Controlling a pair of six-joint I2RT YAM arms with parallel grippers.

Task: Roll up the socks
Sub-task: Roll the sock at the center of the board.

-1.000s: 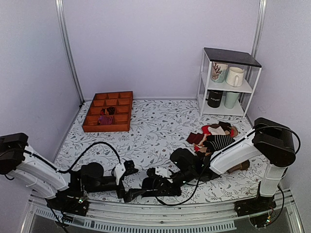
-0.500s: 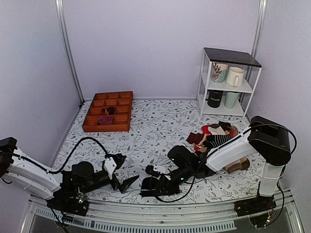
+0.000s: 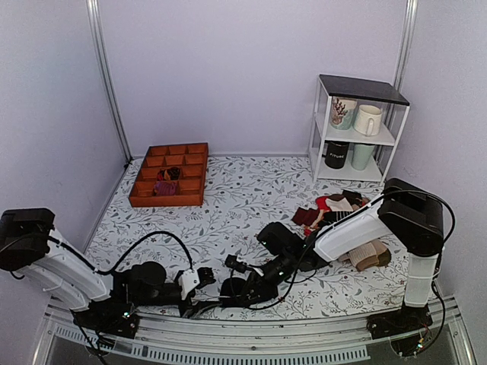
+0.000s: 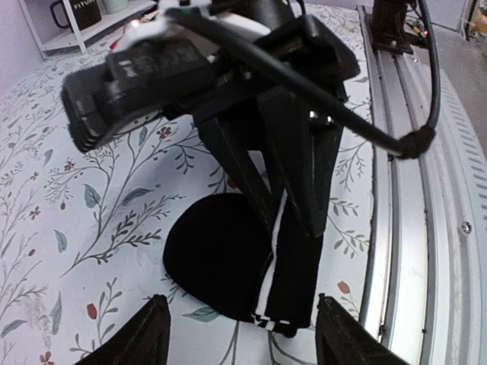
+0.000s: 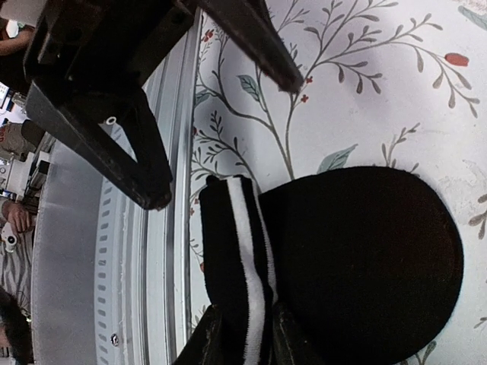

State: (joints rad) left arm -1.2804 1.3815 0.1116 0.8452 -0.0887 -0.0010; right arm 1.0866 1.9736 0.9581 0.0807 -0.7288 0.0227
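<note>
The black socks [image 4: 221, 255] lie flat on the floral table near its front edge, with the white-striped cuff end [image 4: 293, 285] folded over into a short roll. In the right wrist view the socks [image 5: 365, 251] fill the middle and the striped roll [image 5: 236, 251] sits at their left. My right gripper [image 5: 247, 346] is shut on this roll, and its fingers [image 4: 304, 182] show from above in the left wrist view. My left gripper [image 4: 243, 338] is open and empty, with its fingertips on either side of the socks' near end. In the top view the left gripper [image 3: 204, 296] and the right gripper [image 3: 233, 289] meet low at the front.
A metal rail [image 4: 403, 190] runs along the table's front edge beside the socks. An orange compartment tray [image 3: 169, 175] sits at the back left. A white shelf with mugs [image 3: 354, 129] stands at the back right. A pile of mixed socks [image 3: 338, 213] lies in front of it.
My left gripper drew back to the left half a second ago and has now come back up to the socks. My right gripper has shifted slightly left, staying low on the cuff.
</note>
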